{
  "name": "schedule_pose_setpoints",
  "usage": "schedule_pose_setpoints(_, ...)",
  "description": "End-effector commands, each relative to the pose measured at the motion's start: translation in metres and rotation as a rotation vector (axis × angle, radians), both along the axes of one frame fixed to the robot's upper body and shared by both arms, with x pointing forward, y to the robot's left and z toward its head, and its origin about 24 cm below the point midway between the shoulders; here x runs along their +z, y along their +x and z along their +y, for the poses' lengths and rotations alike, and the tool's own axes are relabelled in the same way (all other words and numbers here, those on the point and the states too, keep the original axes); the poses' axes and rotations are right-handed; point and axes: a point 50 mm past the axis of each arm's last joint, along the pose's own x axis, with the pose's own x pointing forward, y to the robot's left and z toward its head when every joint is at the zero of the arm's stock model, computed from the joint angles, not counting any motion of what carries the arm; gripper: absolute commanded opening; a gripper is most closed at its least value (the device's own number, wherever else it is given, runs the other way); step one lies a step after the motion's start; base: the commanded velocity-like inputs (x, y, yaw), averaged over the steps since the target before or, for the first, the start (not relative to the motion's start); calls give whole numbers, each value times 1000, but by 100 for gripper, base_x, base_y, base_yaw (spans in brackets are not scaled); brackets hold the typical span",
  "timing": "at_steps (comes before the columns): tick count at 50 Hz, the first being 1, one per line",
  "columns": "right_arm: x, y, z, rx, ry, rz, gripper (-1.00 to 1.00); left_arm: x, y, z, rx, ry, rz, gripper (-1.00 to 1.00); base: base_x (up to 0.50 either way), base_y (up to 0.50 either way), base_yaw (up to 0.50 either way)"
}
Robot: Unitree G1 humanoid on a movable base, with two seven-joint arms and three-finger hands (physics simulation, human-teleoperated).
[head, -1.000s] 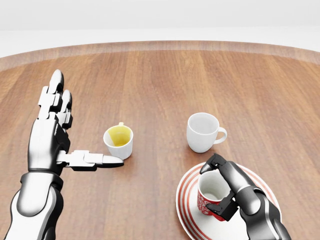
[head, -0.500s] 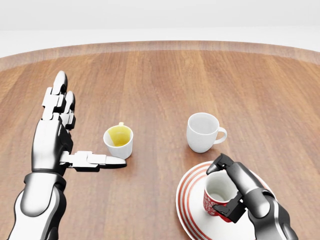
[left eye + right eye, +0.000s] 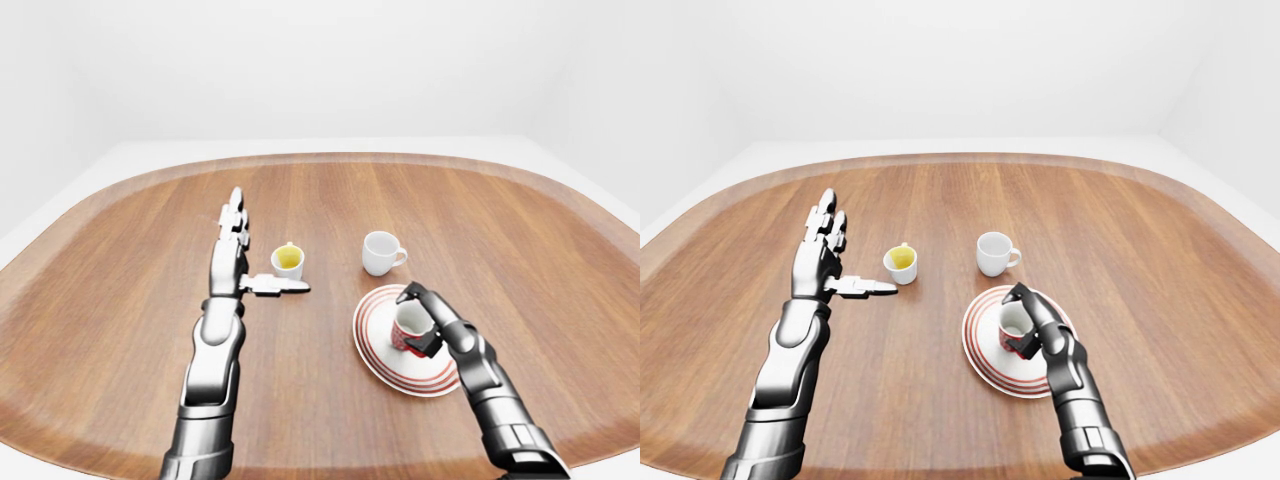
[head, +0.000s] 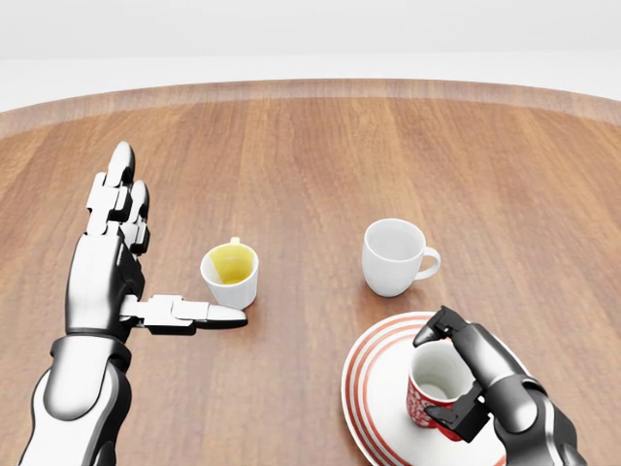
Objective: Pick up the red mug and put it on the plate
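The red mug (image 4: 428, 385), white inside, stands upright on the red-striped white plate (image 4: 374, 393) at the lower right of the head view. My right hand (image 4: 448, 381) is shut on it: the fingers reach around its far side by the rim and the thumb presses its near lower side. I cannot tell whether the mug's base touches the plate. My left hand (image 4: 170, 243) lies flat and open at the left, fingers pointing up the view. Its thumb reaches right, just below a small yellow-lined mug.
A white mug with a yellow inside (image 4: 231, 273) stands left of centre. A plain white mug (image 4: 392, 254) stands just above the plate, handle to the right. Everything rests on a large rounded wooden table (image 3: 120, 260) with a raised rim.
My right hand has carried the red mug down and to the right over the plate. The left hand has drifted slightly down and right, still open.
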Motion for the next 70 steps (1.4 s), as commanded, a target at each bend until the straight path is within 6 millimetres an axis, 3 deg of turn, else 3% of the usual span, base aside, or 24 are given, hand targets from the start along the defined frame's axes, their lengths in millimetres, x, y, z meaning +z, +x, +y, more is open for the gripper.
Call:
schedule_pose_setpoints(1, 4, -1, -4, 14, -56, -8, -100, -1, 0, 0, -1, 1, 3, 100, 0, 0, 0)
schedule_pose_setpoints(6, 5, -1, -4, 14, -57, -11, -100, -1, 0, 0, -1, 1, 2, 100, 0, 0, 0)
schedule_pose_setpoints(7, 5, 0, -4, 14, -56, -11, -87, -1, 0, 0, -2, 0, 2, 100, 0, 0, 0)
schedule_pose_setpoints(8, 5, 0, -4, 12, -57, -11, 48, 0, 0, 0, -2, 1, 1, 100, 0, 0, 0)
schedule_pose_setpoints(9, 5, 0, -4, 13, -57, -9, 100, 0, 0, 0, -2, 1, 0, 100, 0, 0, 0)
schedule_pose_setpoints(38, 13, 2, 2, 42, -60, -36, 100, 3, -1, -1, -5, 5, -14, 100, 0, 0, 0)
schedule_pose_setpoints(59, 77, 6, 10, 165, -95, -216, 100, 21, -6, -2, -12, 9, -93, 100, 0, 0, 0)
schedule_pose_setpoints(70, 129, 6, 19, 250, -146, -364, 100, 37, -9, -2, -15, 11, -163, 100, 0, 0, 0)
